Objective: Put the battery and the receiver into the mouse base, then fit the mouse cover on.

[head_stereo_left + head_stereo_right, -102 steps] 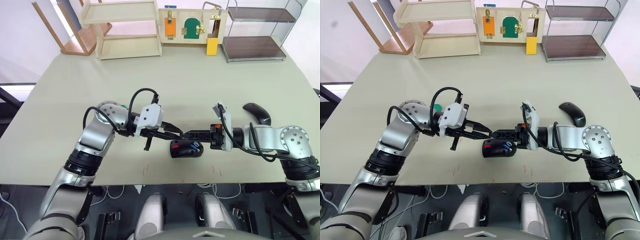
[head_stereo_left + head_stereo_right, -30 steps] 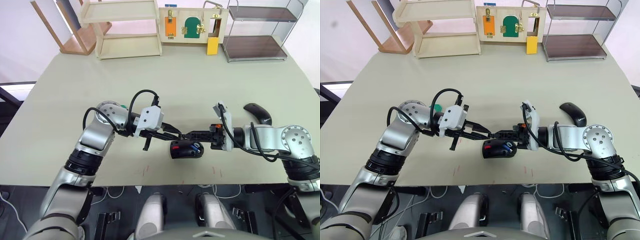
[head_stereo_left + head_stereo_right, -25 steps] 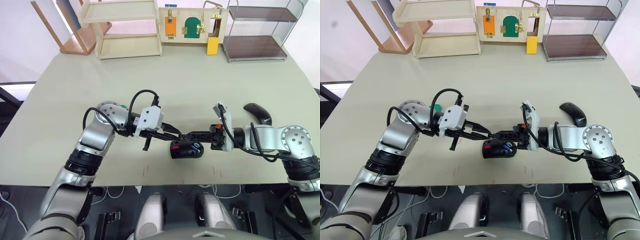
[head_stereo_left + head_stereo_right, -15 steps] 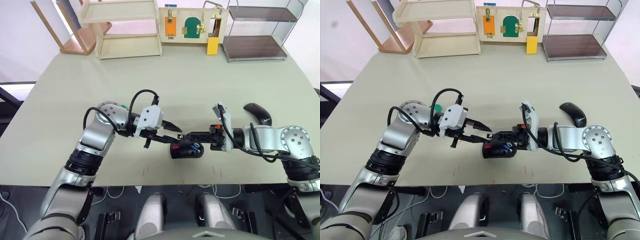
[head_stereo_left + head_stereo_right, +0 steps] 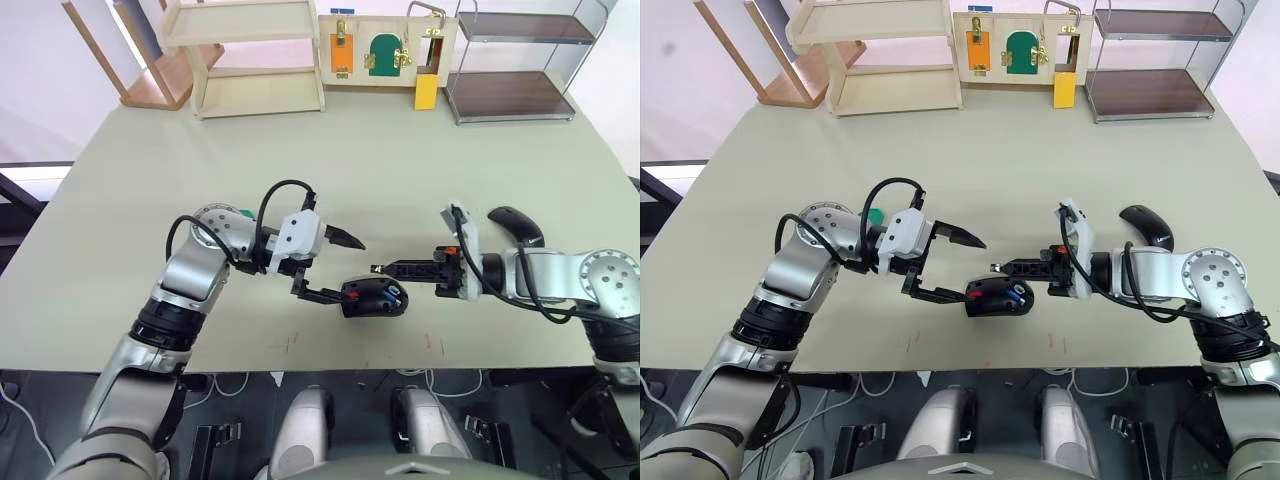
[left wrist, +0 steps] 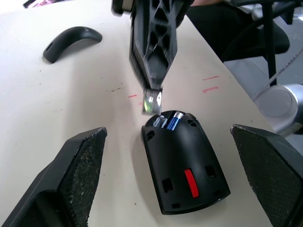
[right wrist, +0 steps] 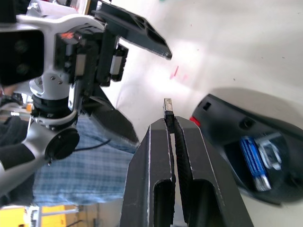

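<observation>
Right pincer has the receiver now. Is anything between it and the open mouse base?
Nothing visible blocks it. The right pincer holds the receiver just beside the mouse base, whose hollow lies open with the battery already in it. The left pincer is spread wide on the base's other side, away from the gap.
</observation>
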`<state>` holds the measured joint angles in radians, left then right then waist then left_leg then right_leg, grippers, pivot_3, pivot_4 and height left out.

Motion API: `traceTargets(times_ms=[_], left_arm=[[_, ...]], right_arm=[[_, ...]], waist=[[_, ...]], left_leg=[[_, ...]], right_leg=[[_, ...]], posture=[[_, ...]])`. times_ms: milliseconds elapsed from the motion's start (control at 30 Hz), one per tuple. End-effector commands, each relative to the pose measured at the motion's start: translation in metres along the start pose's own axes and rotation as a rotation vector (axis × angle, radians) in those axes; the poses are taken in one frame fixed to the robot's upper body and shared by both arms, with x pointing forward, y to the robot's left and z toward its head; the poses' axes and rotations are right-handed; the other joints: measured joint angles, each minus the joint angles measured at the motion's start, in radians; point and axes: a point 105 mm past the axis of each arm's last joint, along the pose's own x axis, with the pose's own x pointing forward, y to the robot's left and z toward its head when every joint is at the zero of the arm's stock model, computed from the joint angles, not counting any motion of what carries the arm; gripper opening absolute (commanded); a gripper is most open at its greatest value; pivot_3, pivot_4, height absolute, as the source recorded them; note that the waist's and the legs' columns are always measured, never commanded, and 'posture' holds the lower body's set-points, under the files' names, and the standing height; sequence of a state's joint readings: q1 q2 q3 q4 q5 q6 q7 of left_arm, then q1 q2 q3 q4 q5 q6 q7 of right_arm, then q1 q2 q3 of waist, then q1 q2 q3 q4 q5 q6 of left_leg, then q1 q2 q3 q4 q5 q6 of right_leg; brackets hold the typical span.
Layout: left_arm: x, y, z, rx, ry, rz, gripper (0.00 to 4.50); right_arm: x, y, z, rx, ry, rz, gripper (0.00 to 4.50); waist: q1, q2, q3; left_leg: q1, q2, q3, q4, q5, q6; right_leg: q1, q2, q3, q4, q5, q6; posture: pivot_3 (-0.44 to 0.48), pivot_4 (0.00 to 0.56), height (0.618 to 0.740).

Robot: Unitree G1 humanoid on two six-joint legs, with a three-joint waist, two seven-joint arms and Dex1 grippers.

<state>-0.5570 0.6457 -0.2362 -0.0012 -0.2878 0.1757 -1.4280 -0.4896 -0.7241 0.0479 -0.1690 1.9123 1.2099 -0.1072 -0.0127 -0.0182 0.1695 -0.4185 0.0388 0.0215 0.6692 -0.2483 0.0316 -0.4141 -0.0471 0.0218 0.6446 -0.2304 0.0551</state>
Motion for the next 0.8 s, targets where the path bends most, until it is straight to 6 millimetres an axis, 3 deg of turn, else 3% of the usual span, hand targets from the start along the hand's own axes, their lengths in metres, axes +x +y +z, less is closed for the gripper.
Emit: traceTargets(times_ms=[33, 467, 600, 800], left_arm=[[-0.003, -0.003, 0.011, 0.017, -0.030, 0.026, 4.45], [0.013, -0.023, -0.004, -0.160, -0.074, 0.041, 4.45], [0.017, -0.018, -0.007, -0.161, -0.064, 0.063, 4.45], [0.023, -0.015, -0.010, -0.173, -0.047, 0.057, 4.45]], right_arm=[[-0.016, 0.022, 0.013, -0.106, -0.076, 0.071, 0.00], [-0.057, 0.008, 0.002, -0.501, -0.130, -0.041, 0.00], [-0.071, 0.011, -0.001, -0.673, -0.215, 0.003, 0.00], [-0.082, -0.003, -0.021, -0.942, -0.123, 0.031, 0.00]], waist=[[0.000, 0.000, 0.000], [0.002, 0.000, 0.000], [0.008, 0.000, 0.000], [0.004, 0.000, 0.000]], left_leg=[[0.000, 0.000, 0.000, 0.000, 0.000, 0.000], [0.001, 0.000, 0.000, 0.000, 0.000, 0.000], [0.001, 0.000, 0.001, 0.000, 0.000, 0.000], [0.001, -0.001, 0.001, 0.001, 0.000, 0.000]], right_leg=[[0.000, 0.000, 0.000, 0.000, 0.000, 0.000], [0.000, 0.000, 0.000, 0.000, 0.000, 0.000], [0.001, 0.000, -0.001, 0.000, 0.000, 0.000], [0.001, 0.000, 0.000, 0.000, 0.000, 0.001]], posture=[[0.000, 0.150, 0.740], [0.000, 0.150, 0.740], [0.000, 0.150, 0.740], [0.000, 0.150, 0.740]])
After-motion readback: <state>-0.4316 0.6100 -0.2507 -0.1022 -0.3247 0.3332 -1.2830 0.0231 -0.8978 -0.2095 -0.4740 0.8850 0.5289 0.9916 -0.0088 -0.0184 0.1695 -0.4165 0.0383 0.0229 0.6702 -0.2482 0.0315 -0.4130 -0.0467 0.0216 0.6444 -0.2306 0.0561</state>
